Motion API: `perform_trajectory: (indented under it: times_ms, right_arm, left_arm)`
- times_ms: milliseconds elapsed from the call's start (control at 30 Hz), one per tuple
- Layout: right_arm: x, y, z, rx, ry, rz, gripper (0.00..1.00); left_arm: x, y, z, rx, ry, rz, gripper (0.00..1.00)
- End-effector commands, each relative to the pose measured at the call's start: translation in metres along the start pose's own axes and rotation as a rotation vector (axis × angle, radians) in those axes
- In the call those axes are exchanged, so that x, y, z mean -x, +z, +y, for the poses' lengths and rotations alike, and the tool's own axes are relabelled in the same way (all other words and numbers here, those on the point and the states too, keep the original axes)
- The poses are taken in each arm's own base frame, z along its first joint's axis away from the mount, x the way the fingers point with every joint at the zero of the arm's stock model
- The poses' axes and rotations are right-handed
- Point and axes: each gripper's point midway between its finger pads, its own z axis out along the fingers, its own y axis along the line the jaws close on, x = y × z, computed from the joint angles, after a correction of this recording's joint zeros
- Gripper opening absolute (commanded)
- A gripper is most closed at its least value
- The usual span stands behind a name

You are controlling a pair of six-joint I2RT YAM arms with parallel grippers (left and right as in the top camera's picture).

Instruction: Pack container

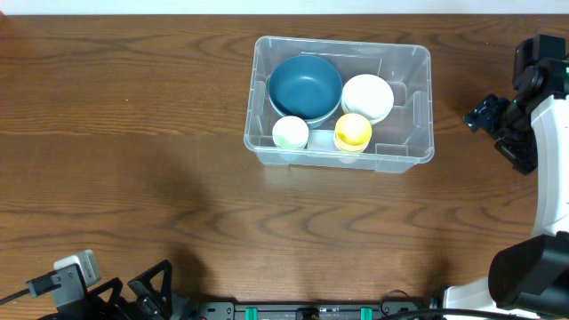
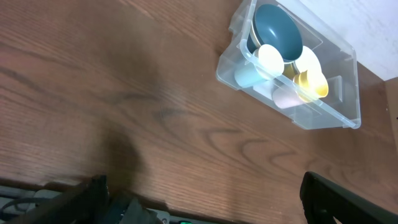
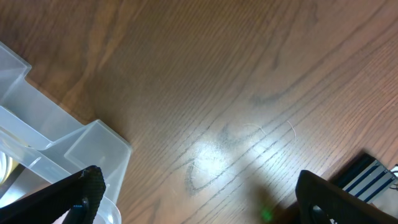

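Both my tools stand wide open and hold nothing: my left gripper [image 2: 202, 179] hangs over bare table [image 1: 133, 133] at the near left corner, well apart from the work. My right gripper [image 3: 198, 174] sits just beside the right end of the container [image 1: 411, 124], touching nothing.

The container stands at the far middle of the table. Inside it are a blue bowl [image 1: 305, 84], a white bowl [image 1: 367, 96], a yellow cup [image 1: 353, 131] and a pale cup [image 1: 290, 132]. A second bowl may be nested under the blue one, though I cannot be sure from above.

I judge the bin light and thin-walled, so it is likely to flex and to be slick on its flat sides. The rolled rim is the stiffest part, and I would pinch it at a short end. I would keep the bin level, since the loose crockery could slide and clatter.
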Motion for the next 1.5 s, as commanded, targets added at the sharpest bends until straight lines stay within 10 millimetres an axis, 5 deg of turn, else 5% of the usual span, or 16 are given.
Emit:
perform_trajectory:
  times_ms: [0, 167, 467, 700, 1133, 1467]
  right_arm:
    - [0.001, 0.000, -0.002, -0.004, 0.017, -0.002, 0.99]
    - [0.001, 0.000, -0.002, -0.004, 0.017, -0.002, 0.99]
    - [0.001, 0.000, -0.002, -0.004, 0.017, -0.002, 0.99]
    - [0.001, 0.000, -0.002, -0.004, 0.017, -0.002, 0.99]
    - [0.001, 0.000, -0.002, -0.004, 0.017, -0.002, 0.99]
    - [0.001, 0.000, -0.002, -0.004, 0.017, -0.002, 0.99]
  left_arm:
    - [-0.001, 0.001, 0.001, 0.005, 0.005, 0.002, 0.98]
    - [0.002, 0.014, -0.008, -0.021, 0.167, -0.006, 0.98]
    - [0.014, 0.070, -0.072, -0.298, 0.597, -0.167, 0.98]
    - [0.011, 0.124, -0.041, -0.253, 0.547, -0.327, 0.98]
    - [0.040, 0.158, -0.034, -0.275, 0.591, -0.656, 0.98]
    - [0.014, 0.218, 0.002, -0.222, 0.573, -0.589, 0.98]
